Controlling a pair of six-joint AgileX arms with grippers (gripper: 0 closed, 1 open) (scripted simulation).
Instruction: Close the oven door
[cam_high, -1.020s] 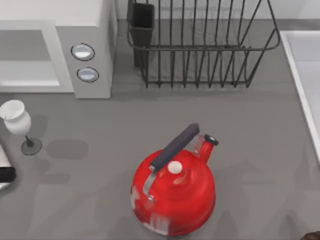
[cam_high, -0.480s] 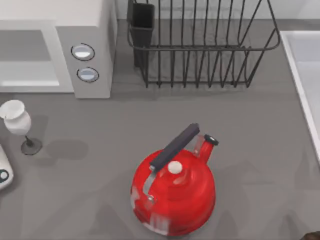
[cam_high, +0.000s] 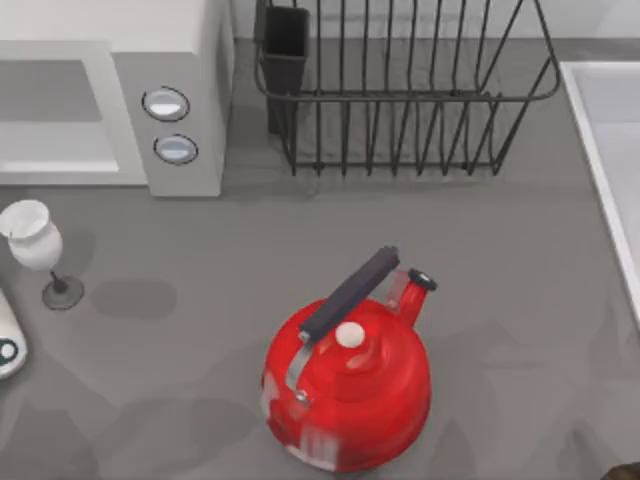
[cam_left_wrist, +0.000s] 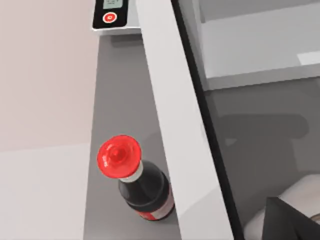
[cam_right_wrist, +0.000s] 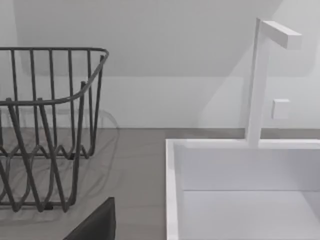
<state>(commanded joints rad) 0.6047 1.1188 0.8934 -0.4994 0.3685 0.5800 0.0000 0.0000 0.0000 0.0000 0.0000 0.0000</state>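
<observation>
The left arm's white end effector (cam_high: 6, 345) with a small dark ring marking sits at the far left edge of the surface in the top view. The right arm's dark end effector (cam_high: 625, 471) sits at the bottom right corner.

1. The left arm's white, rounded casing (cam_high: 6, 345) bears a small dark ring marking.
2. The left arm's matte black angular wedge (cam_left_wrist: 290, 225) has crisp edges.
3. The right arm's dark grey flat slanted piece (cam_right_wrist: 100, 225) is plain and unmarked.
</observation>
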